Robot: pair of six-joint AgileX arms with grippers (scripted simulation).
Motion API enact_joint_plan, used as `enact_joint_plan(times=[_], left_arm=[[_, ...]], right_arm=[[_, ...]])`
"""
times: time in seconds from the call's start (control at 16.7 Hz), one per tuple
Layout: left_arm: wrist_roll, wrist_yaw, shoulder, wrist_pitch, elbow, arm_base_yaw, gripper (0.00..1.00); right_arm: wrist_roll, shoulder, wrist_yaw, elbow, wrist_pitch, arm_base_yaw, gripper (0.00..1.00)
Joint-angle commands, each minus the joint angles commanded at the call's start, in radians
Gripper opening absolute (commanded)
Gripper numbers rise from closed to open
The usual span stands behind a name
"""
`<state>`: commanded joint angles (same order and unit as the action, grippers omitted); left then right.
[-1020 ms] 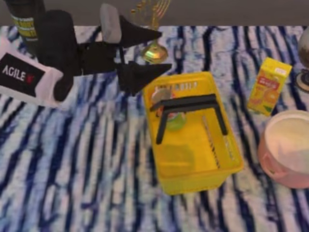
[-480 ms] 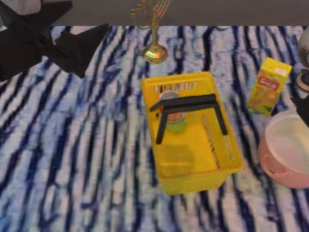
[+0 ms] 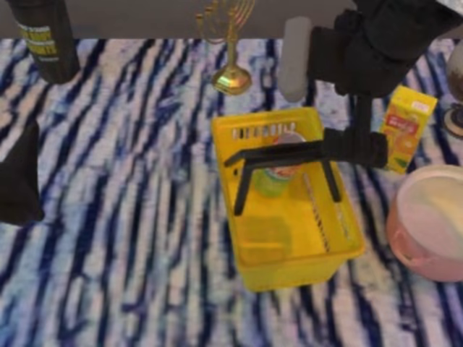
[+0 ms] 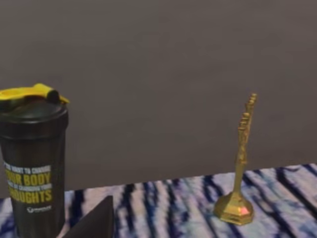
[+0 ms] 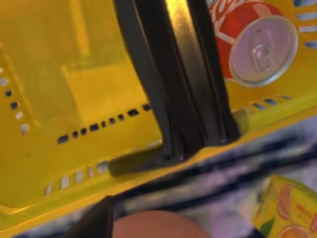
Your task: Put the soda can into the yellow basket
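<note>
Striped blue-and-white table (image 3: 130, 238). Yellow basket (image 3: 289, 256) mid-table, black handle (image 3: 282, 155) across its top. Right arm reaches in from the far right edge, right gripper (image 3: 358, 144) just over the basket's right rim at the handle end; jaw state cannot be told. Left gripper (image 3: 18, 177) parked at the left edge, jaws unreadable. Pink tub (image 3: 434, 224) right of the basket, black bottle (image 3: 45, 36) far left. Juice carton (image 3: 404, 129) beside the right gripper. Soda can (image 3: 278, 173) upright inside the basket, under the handle, near the far wall

"YOUR BODY" and "THOUGHTS" in yellow on the black shaker bottle (image 4: 33, 178) (other lettering illegible)
</note>
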<state>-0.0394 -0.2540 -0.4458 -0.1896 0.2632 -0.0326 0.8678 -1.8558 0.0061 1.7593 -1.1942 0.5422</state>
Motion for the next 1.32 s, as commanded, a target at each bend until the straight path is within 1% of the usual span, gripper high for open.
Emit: enact_joint_plan(times=[0.12, 0.24, 0.36, 0.48, 0.84, 1.14, 1.32], left_arm=[[0.011, 0.089, 0.173, 0.069, -0.093, 0.02, 1.0], [0.022, 0.164, 0.304, 0.124, -0.168, 0.036, 1.0], [0.032, 0.218, 0.392, 0.163, -0.225, 0.047, 1.0], [0.038, 0.249, 0.438, 0.186, -0.258, 0.052, 1.0], [0.039, 0.254, 0.446, 0.19, -0.263, 0.053, 1.0], [0.039, 0.254, 0.446, 0.19, -0.263, 0.053, 1.0], [0.039, 0.254, 0.446, 0.19, -0.263, 0.053, 1.0]], right_arm=[[0.068, -0.151, 0.0, 0.145, -0.093, 0.043, 1.0], [0.123, -0.27, 0.0, 0.256, -0.168, 0.078, 1.0], [0.162, -0.35, -0.001, 0.329, -0.221, 0.104, 1.0], [0.183, -0.392, -0.002, 0.366, -0.249, 0.118, 1.0], [0.187, -0.399, -0.002, 0.368, -0.25, 0.116, 1.0], [0.186, -0.391, -0.003, 0.287, -0.175, 0.12, 1.0], [0.186, -0.391, -0.003, 0.28, -0.169, 0.12, 1.0]])
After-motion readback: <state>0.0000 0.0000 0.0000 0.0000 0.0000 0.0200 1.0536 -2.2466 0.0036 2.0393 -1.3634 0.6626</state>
